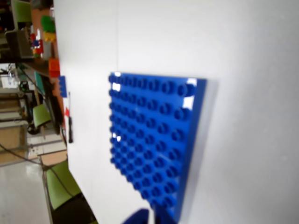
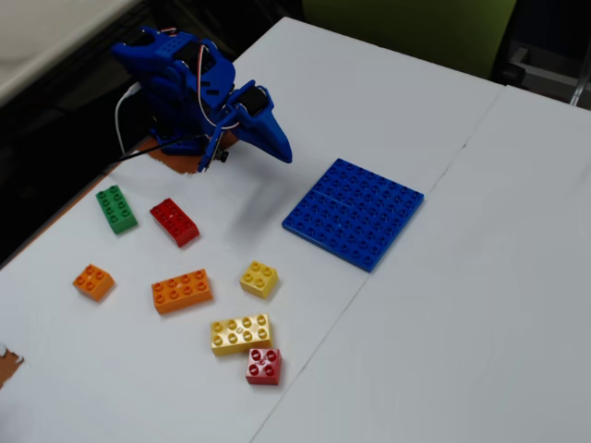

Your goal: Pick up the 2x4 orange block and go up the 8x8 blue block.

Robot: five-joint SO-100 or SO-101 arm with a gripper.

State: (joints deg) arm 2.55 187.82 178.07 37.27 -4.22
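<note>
Hovering folded back near my base, my gripper [image 2: 277,148] points down toward the white table [image 2: 480,277], with its tip at about 10 o'clock from the 8x8 blue block [image 2: 354,212] in the fixed view, near it but apart. My fingers look pressed together there with nothing between them; in the wrist view only a blurred blue tip shows at the bottom edge [image 1: 152,217], so I take the hand as closed and empty rather than swear to it.

The 8x8 blue block [image 1: 154,140] lies flat on the table, filling the middle of the wrist view, nothing on its studs. The 2x4 orange block [image 2: 182,291] lies on the table at about 8 o'clock from the baseplate, well apart from it and from my hand.

Around the orange brick in the fixed view:
- a small orange brick [image 2: 94,281] at 9 o'clock
- a red 2x4 brick [image 2: 174,221] at 12 o'clock
- a green brick [image 2: 116,209] at 11 o'clock
- a small yellow brick [image 2: 259,278] at 3 o'clock
- a yellow 2x4 brick [image 2: 240,333] at 4 o'clock, touching a small red brick [image 2: 264,365]
</note>
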